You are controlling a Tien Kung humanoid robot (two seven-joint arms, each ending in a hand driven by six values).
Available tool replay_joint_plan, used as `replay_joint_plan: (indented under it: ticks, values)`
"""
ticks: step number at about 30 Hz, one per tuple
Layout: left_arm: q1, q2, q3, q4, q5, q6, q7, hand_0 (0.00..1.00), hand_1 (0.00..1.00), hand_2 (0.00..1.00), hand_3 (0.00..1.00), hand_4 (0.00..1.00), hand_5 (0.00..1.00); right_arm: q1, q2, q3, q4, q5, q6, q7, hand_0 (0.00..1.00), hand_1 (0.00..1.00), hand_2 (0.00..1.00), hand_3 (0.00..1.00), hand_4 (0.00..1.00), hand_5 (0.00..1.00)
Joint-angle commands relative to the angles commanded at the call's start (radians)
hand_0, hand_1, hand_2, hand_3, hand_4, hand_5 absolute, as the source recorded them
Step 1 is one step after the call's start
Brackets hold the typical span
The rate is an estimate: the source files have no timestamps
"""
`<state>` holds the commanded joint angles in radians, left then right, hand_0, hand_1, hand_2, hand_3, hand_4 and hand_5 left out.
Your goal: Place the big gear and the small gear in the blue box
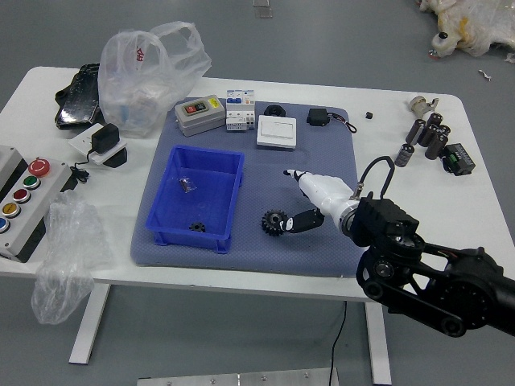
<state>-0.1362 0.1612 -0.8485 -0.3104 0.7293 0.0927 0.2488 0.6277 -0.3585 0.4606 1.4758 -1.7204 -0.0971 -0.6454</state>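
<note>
Reaching toward the big black toothed gear (273, 223) with an empty, released white-and-black right hand (325, 195).
In the head view, its thumb tip meets the gear's edge, contact unclear; the gear lies on the gray-blue textured mat (278, 256), right of the open blue plastic box (181, 211), which holds the small black gear (197, 227).
</note>
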Motion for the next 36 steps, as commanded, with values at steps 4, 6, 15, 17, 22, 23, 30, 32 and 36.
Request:
replay_joint_plan:
  ticks: [4,6,15,17,22,23,30,32,36]
  values:
    - [-0.001,0.0,-0.002,0.0,0.003,0.0,0.0,0.657,0.592,0.59,0.744,0.744,0.633,0.005,0.011,-0.015,-0.025,0.004,-0.008,0.0,0.447,0.722,0.962,0.982,0.94,0.428]
    - [-0.001,0.0,-0.003,0.0,0.006,0.0,0.001,0.657,0.592,0.59,0.744,0.744,0.633,0.011,0.018,-0.026,-0.036,0.012,-0.005,0.0,0.447,0.722,0.962,0.982,0.94,0.428]
    - [0.0,0.0,-0.011,-0.001,0.016,0.0,0.006,0.657,0.592,0.589,0.742,0.74,0.64,0.03,0.023,-0.073,-0.042,0.071,0.008,0.0,0.446,0.722,0.966,0.998,0.942,0.433]
    - [0.0,0.0,-0.012,-0.001,0.017,-0.001,0.006,0.657,0.592,0.589,0.742,0.74,0.64,0.037,0.025,-0.089,-0.045,0.087,-0.003,0.0,0.446,0.722,0.966,0.998,0.942,0.433]
    - [-0.002,0.0,-0.013,-0.001,0.019,-0.001,0.006,0.657,0.592,0.589,0.743,0.739,0.639,0.048,0.041,-0.115,-0.064,0.104,-0.058,0.0,0.425,0.646,0.876,0.895,0.759,0.277]
    - [-0.002,0.0,-0.013,-0.001,0.019,-0.002,0.006,0.657,0.592,0.589,0.743,0.739,0.639,0.049,0.045,-0.118,-0.068,0.105,-0.069,0.0,0.425,0.646,0.876,0.895,0.759,0.277]
    - [-0.004,0.0,-0.007,0.0,0.012,-0.002,0.002,0.657,0.592,0.588,0.743,0.739,0.632,0.056,0.062,-0.136,-0.087,0.122,-0.091,0.0,0.378,0.559,0.665,0.672,0.452,0.108]
    - [-0.005,0.0,-0.004,0.0,0.008,-0.002,0.0,0.657,0.593,0.588,0.743,0.729,0.647,0.057,0.065,-0.142,-0.088,0.141,-0.07,0.0,0.36,0.538,0.625,0.652,0.467,0.12]
    - [-0.007,0.002,-0.002,0.001,0.006,-0.002,-0.002,0.657,0.593,0.588,0.743,0.729,0.647,0.06,0.068,-0.149,-0.09,0.157,-0.035,0.0,0.36,0.538,0.625,0.652,0.467,0.12]
